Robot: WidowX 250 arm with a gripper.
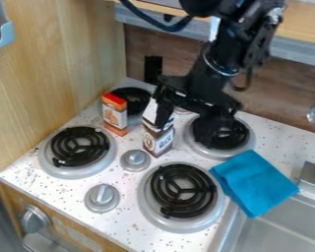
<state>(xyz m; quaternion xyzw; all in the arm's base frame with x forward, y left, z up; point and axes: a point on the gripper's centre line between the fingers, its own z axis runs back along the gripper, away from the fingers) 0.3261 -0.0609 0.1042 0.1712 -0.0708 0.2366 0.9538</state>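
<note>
Right now the carton (159, 138) stands upright on the speckled stove top (127, 227), brown and white, and the gripper (188, 129) is down beside it, coming in from above! Its fingers are spread wide, one in front of the carton's upper part, the other well over to the right, above the dark coils of the burner (243, 134) behind and right of the carton. No grip on the carton here, folks, and its contents are hidden from us.

Just left of the carton, a little farther back, we have the box (114, 117), orange and white with a red top, also upright; what it contains, we can't tell. Another burner (135, 95) sits behind the carton to the left, partly hidden by the box. In front of the carton, slightly left, here's one grey knob (135, 160), then a second knob (102, 198) nearer to us. Farther left of the carton lies a burner (79, 146), and nearer to us on its right a big one (184, 191), both with black coils in silvery pans.

Out to the right of the carton and nearer to us, the blue cloth (254, 183) is spread flat, its near corner over the edge of the metal sink (278, 231)
</note>
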